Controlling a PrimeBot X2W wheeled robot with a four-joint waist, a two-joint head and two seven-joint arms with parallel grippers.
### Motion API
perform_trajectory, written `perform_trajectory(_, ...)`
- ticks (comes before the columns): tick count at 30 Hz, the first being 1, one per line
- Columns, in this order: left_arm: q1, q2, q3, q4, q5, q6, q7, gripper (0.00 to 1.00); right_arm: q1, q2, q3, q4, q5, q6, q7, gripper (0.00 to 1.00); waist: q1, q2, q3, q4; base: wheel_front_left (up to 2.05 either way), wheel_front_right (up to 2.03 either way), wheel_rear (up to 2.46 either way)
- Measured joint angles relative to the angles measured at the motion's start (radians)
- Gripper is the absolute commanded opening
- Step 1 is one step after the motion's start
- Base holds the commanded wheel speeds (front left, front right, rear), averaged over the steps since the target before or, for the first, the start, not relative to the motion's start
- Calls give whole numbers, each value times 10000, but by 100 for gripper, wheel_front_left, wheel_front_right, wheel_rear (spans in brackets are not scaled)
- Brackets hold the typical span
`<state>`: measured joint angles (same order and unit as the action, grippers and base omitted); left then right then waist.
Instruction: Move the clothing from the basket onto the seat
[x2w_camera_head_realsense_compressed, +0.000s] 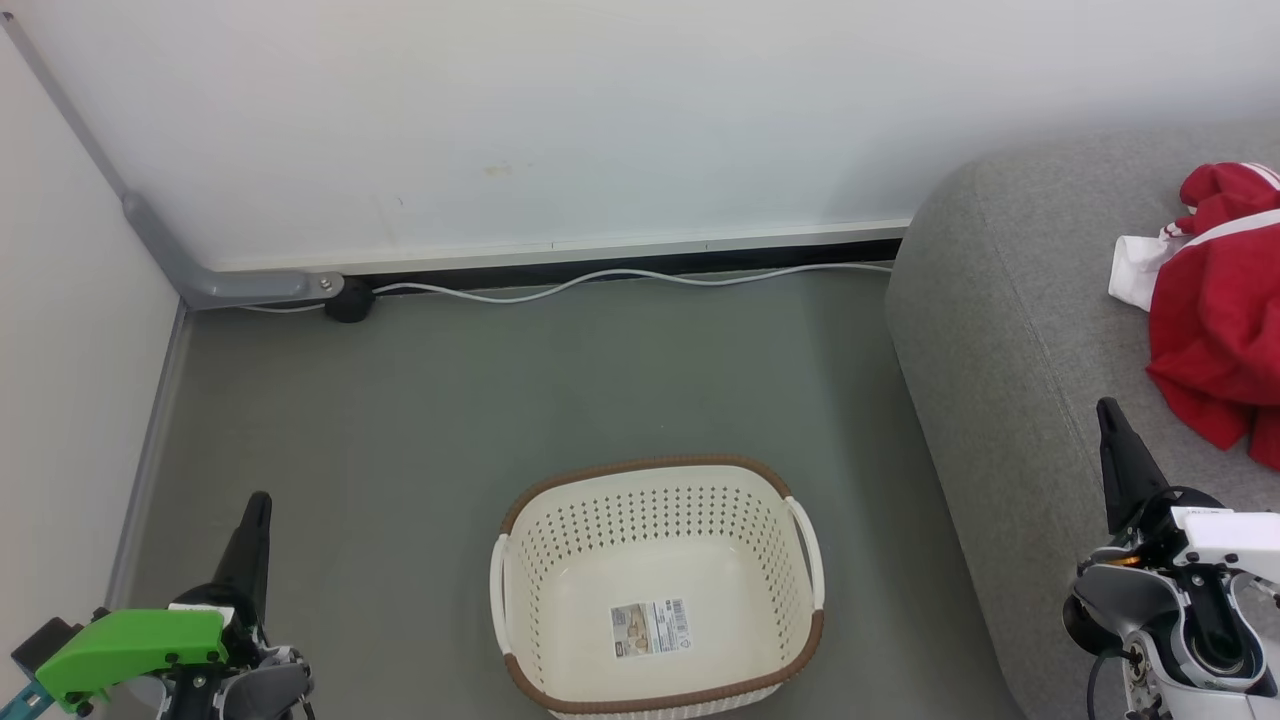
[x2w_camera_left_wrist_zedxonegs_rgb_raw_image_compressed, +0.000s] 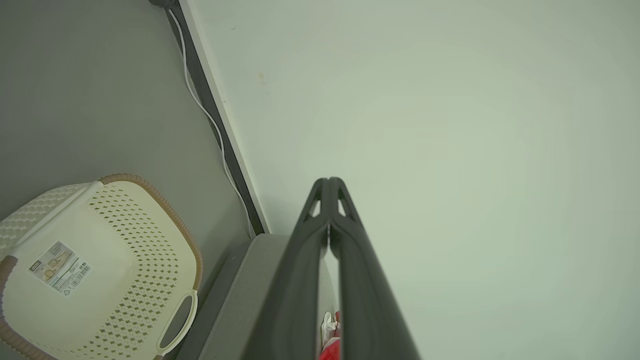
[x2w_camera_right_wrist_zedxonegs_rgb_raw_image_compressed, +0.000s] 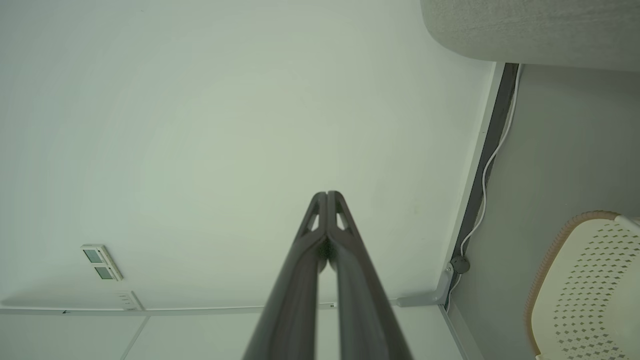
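The cream basket (x2w_camera_head_realsense_compressed: 655, 560) stands on the grey floor at the bottom centre, holding nothing but a paper label on its base. Red clothing (x2w_camera_head_realsense_compressed: 1215, 320) with white stripes lies heaped on the grey seat (x2w_camera_head_realsense_compressed: 1000, 330) at the right. My left gripper (x2w_camera_head_realsense_compressed: 257, 505) is shut and holds nothing, low at the left, well clear of the basket. My right gripper (x2w_camera_head_realsense_compressed: 1108, 410) is shut and holds nothing too, over the seat's front edge, just left of the clothing. The left wrist view shows the basket (x2w_camera_left_wrist_zedxonegs_rgb_raw_image_compressed: 100, 270) and a sliver of clothing (x2w_camera_left_wrist_zedxonegs_rgb_raw_image_compressed: 330, 345) between my shut fingers (x2w_camera_left_wrist_zedxonegs_rgb_raw_image_compressed: 305, 250).
A white wall runs along the back with a dark baseboard and a white cable (x2w_camera_head_realsense_compressed: 620, 280) on the floor. A grey conduit (x2w_camera_head_realsense_compressed: 200, 275) bends in the left corner. Open floor lies around the basket. The right wrist view shows wall switches (x2w_camera_right_wrist_zedxonegs_rgb_raw_image_compressed: 102, 262) and the basket rim (x2w_camera_right_wrist_zedxonegs_rgb_raw_image_compressed: 555, 250).
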<state>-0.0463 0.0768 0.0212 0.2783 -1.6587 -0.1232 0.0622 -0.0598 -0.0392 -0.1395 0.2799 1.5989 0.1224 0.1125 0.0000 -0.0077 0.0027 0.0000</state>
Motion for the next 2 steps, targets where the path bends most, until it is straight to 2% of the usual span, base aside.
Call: perform_trajectory(2,-2,0,2,2,0,0,0,0,0,0,0,0,0,0,0,0,0,0,0,0,0,0,0)
